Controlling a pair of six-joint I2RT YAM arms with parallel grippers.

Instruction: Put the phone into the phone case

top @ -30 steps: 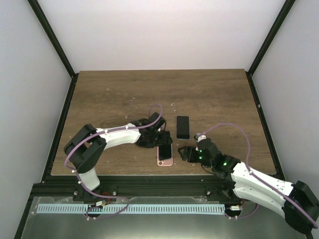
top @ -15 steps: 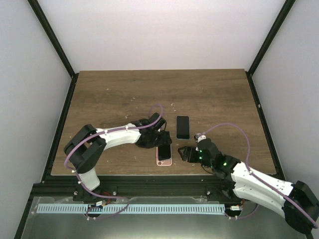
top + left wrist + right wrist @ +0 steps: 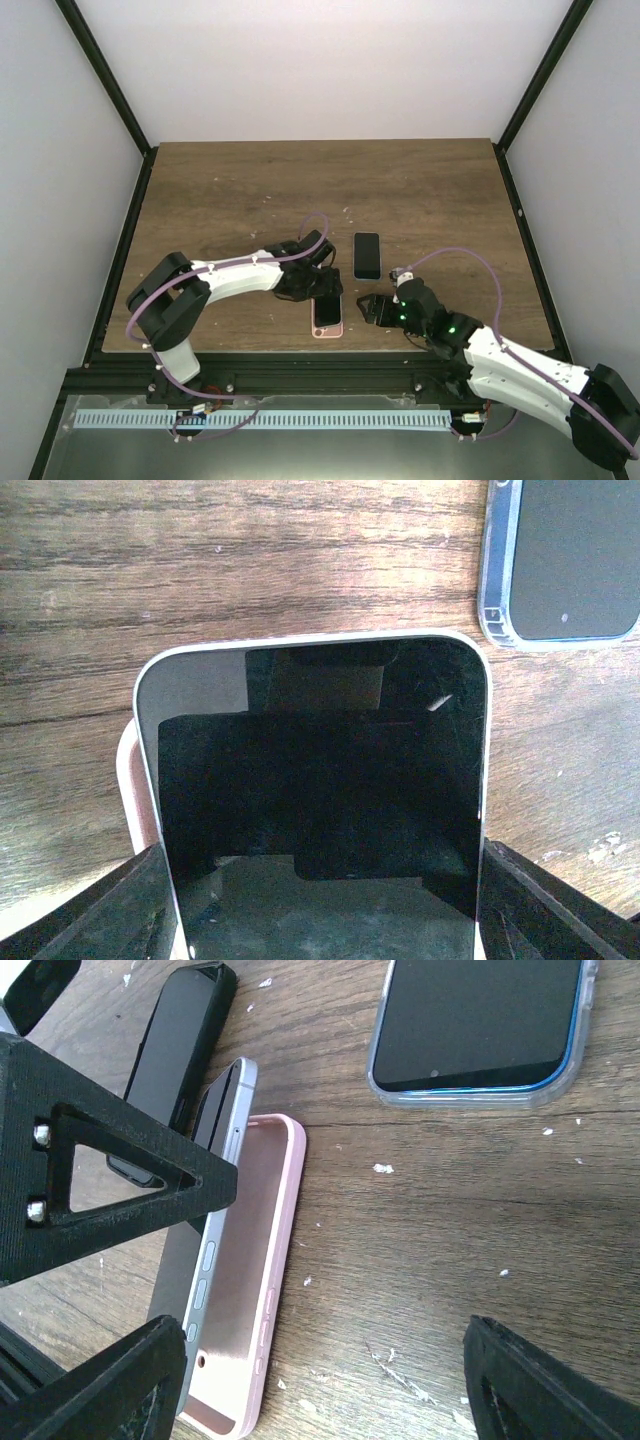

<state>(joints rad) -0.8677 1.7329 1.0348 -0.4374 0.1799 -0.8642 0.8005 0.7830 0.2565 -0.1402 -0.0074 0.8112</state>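
The phone (image 3: 320, 780), with a black screen and a white rim, is held in my left gripper (image 3: 320, 900), which is shut on its sides. It is tilted with one long edge down in the pink phone case (image 3: 245, 1290), which lies open side up on the table. In the top view the left gripper (image 3: 312, 285) is over the far end of the pink case (image 3: 327, 325). My right gripper (image 3: 375, 308) is open and empty just to the right of the case; its fingers (image 3: 540, 1380) stand wide apart over bare wood.
A second phone in a clear case (image 3: 367, 255) lies flat behind my right gripper; it also shows in the left wrist view (image 3: 565, 560) and the right wrist view (image 3: 480, 1020). White specks dot the wood. The table's near edge (image 3: 330, 350) is close in front of the pink case.
The left gripper has shifted the phone a little toward the near edge, and the pink case has slid along with it. The right arm has not moved.
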